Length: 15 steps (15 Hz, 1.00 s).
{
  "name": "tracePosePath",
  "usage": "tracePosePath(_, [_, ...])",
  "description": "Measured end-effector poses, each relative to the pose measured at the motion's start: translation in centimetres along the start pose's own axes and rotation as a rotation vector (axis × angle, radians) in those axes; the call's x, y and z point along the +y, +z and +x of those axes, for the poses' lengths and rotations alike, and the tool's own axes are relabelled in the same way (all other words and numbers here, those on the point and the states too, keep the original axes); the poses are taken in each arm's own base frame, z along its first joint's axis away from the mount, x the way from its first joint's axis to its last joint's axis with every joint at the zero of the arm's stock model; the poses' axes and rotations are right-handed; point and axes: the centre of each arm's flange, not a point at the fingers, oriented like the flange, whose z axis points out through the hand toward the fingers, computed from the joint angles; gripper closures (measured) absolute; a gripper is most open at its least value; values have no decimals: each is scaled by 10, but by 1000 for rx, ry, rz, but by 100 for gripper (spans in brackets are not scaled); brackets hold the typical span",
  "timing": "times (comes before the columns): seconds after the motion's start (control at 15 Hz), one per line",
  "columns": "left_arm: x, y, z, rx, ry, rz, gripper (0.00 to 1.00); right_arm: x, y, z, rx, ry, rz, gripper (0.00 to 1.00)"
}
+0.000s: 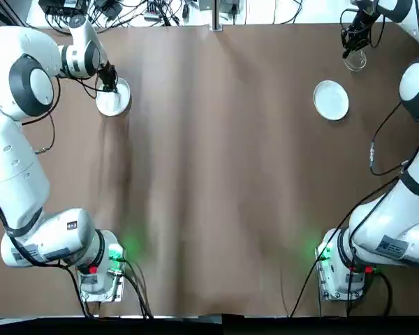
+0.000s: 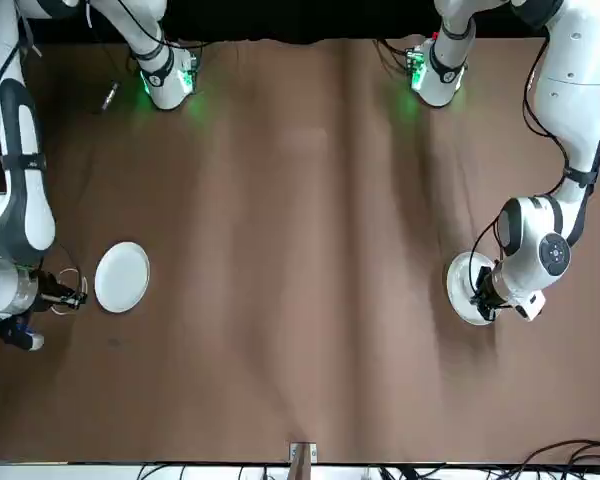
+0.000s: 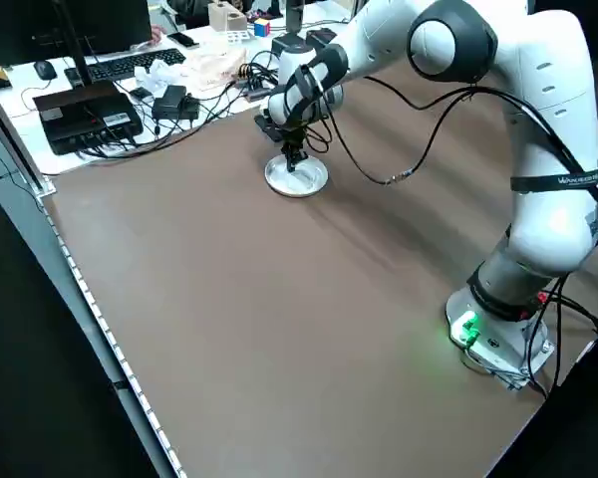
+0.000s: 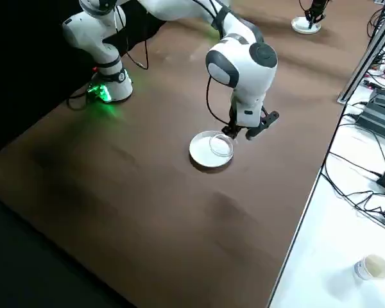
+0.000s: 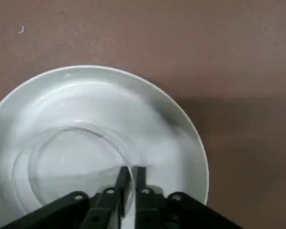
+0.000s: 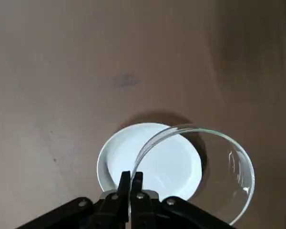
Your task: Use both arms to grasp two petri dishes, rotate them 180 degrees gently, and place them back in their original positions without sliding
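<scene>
Two clear, round, thin-walled petri dishes are in play, one per arm. The one relation that matters is at the right arm: its black two-finger gripper point(image 6: 133, 174) has its jaws closed on the rim of the right clear dish point(image 6: 219, 167), held above the brown covered surface point(image 1: 216, 174), and the right round white plate point(image 6: 117, 157) lies off at about seven o'clock from that dish in the top view. The right arm is plainly the nearer one. If the plate is the dish's home, the move wants a shift toward seven o'clock, then a straight lowering, since a sideways touch could make it slide. The dish is round, so it has no long axis to line up.

The left black gripper point(image 5: 132, 168) is opening its jaws at the rim of the left clear dish point(image 5: 78, 164), which sits within the outline of the left round white plate point(image 5: 176, 143); I cannot tell whether dish and plate touch. In the top view that plate is at six o'clock from the jaws.

Count: two arms, two grippers, two clear dishes, two white plates.
</scene>
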Motion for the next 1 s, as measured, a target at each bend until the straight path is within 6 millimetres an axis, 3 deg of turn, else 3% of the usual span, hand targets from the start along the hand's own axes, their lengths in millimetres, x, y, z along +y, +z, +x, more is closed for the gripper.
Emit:
tracePosePath(0.33, [1, 2, -6, 3, 14, 4, 39, -7, 4, -6, -44, -117, -3, 97])
tracePosePath(0.6, [11, -9, -8, 7, 23, -10, 3, -33, 13, -17, -100, -287, -8, 97])
tracePosePath(0.73, [19, -20, -12, 9, 36, -6, 0, -44, 21, -22, -127, -430, -5, 97])
tracePosePath(1.0, [28, -36, -37, 11, 212, 22, 0, -37, 37, -29, -169, -715, 19, 97])
